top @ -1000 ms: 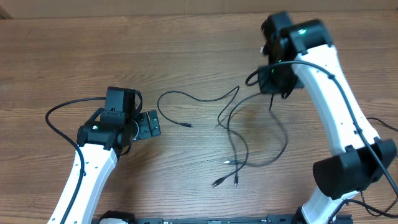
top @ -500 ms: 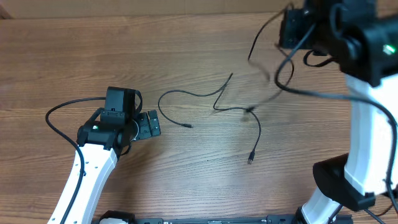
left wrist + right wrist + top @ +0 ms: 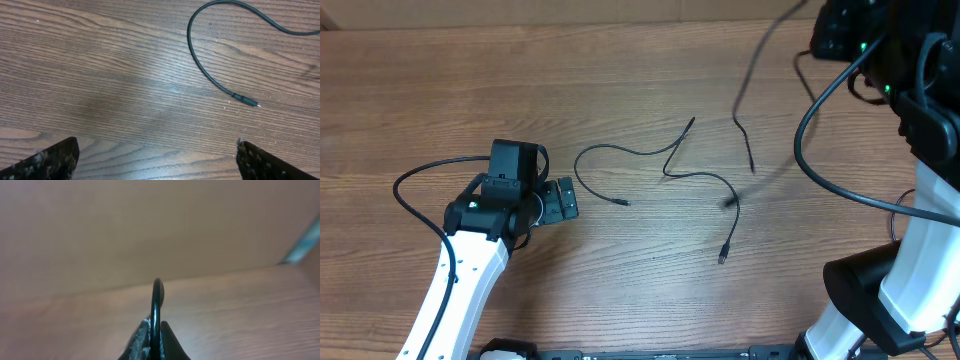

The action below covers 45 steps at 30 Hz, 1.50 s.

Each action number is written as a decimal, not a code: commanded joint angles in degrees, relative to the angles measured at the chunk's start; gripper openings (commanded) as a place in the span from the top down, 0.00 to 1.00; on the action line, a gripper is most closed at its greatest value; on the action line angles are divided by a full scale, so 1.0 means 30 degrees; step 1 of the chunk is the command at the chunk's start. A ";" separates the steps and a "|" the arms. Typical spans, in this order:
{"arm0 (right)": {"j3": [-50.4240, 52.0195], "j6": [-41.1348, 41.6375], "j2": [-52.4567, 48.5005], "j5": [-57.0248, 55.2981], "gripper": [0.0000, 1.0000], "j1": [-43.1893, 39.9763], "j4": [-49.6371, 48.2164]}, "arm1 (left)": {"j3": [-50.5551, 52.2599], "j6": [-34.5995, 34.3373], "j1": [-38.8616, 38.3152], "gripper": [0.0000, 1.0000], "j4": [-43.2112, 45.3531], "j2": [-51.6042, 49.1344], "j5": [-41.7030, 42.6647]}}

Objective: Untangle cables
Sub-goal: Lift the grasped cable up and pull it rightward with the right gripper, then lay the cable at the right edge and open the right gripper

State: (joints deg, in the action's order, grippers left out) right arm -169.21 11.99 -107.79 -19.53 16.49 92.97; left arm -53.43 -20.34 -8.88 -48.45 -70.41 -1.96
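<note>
A wooden table (image 3: pixel 440 100) seen from above, with a robot arm at each lower corner. The left gripper (image 3: pixel 563 199) sits low over the wood on the left side, its jaws spread wide and holding nothing. Just to its right, a thin black cable lies loose on the middle of the table. One strand curls from a small plug (image 3: pixel 623 203) near the left gripper, loops round and runs up to a point. Another strand (image 3: pixel 732 205) bends from there to the right and down to a second plug (image 3: pixel 722 258). These are one cable. In the left wrist view the first plug lies on the wood ahead of the open fingers, apart from them. The right gripper (image 3: pixel 156 335) is raised high at the far right, its jaws pinched tight on a hanging cable (image 3: pixel 740 125), which arches above the fingertips and dangles, blurred, over the table's upper right, clear of the strands on the wood.
</note>
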 commanded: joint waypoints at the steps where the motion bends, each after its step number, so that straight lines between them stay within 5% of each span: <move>1: -0.0066 0.0073 0.0131 -0.3432 0.96 -0.0364 -0.0772 | -0.0350 0.0503 0.0080 0.00 0.0022 -0.0029 0.0095; 15: 0.2412 0.0153 0.0095 -0.3468 0.96 -0.5027 -0.1501 | -0.0350 0.0503 0.0080 0.00 0.0022 -0.0029 0.0095; 23: 0.7002 0.0153 0.0095 -0.3206 0.96 -0.8225 -0.3825 | -0.0350 0.0503 0.0080 0.00 0.0022 -0.0029 0.0095; 35: 1.5591 0.0160 0.0095 0.2310 0.96 -1.3267 -0.9267 | -0.0350 0.0503 0.0080 0.00 0.0022 -0.0029 0.0095; 45: 1.9467 0.1137 0.0095 0.3206 0.96 -1.7449 -1.1519 | -0.0357 0.0503 0.0080 0.00 0.0022 -0.0029 0.0095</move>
State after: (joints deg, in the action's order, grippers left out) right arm -112.38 12.82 -107.98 -11.11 -32.84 59.37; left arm -53.43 -20.34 -8.88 -48.45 -70.41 -1.96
